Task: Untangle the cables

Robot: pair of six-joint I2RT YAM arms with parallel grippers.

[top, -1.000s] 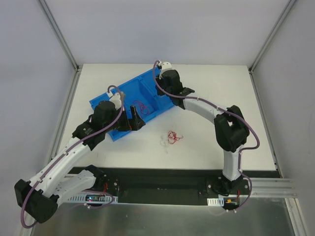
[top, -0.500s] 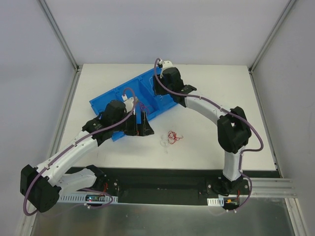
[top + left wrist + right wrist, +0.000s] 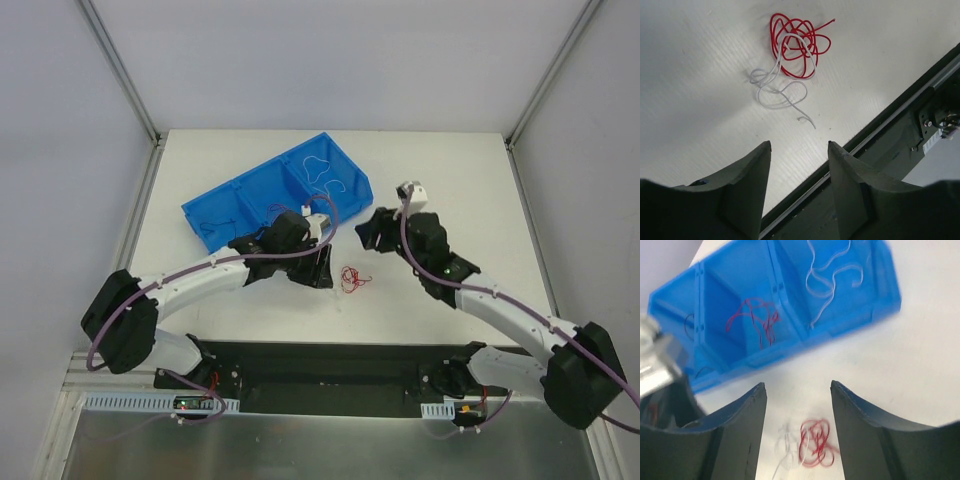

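Note:
A small tangle of a red wire and a white wire lies on the white table between the arms. In the left wrist view the red wire is looped with the white wire ahead of the fingers. The right wrist view shows the red wire and the white wire low between its fingers. My left gripper is open and empty just left of the tangle. My right gripper is open and empty above and right of it. No black wire shows in the tangle.
A blue three-compartment bin stands at the back left. In the right wrist view it holds white wire in one compartment, red wire in the middle, and a dark wire in the far one. The table's black front rail is near.
The left gripper has moved right from the bin toward the tangle. The right gripper has left the bin's far end and come forward to the tangle's right side.

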